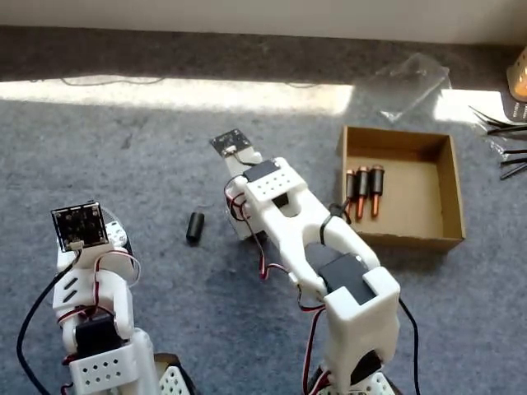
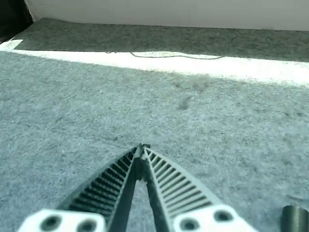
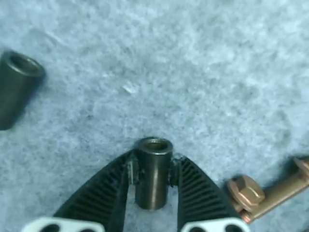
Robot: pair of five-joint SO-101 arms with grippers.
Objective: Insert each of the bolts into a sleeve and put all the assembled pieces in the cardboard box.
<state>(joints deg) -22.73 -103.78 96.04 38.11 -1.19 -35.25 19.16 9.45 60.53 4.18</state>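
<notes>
A sleeve (image 3: pixel 153 181) sits clamped in the right gripper (image 3: pixel 153 162). A second sleeve (image 1: pixel 194 226) lies on the carpet (image 1: pixel 165 148), between it and the left gripper (image 2: pixel 141 151). Bolts (image 3: pixel 260 195) lie just beside the right gripper. To its right is the cardboard box (image 1: pixel 403 239), with three assembled pieces (image 1: pixel 363 191) inside.

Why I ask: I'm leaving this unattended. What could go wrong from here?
1. The right gripper pinches the sleeve at its tip; it may slip or twist when a bolt is pushed in.
2. The copper bolt lies close beside that gripper and could get knocked away.
3. The spare sleeve lies on its side and may roll if nudged.
</notes>
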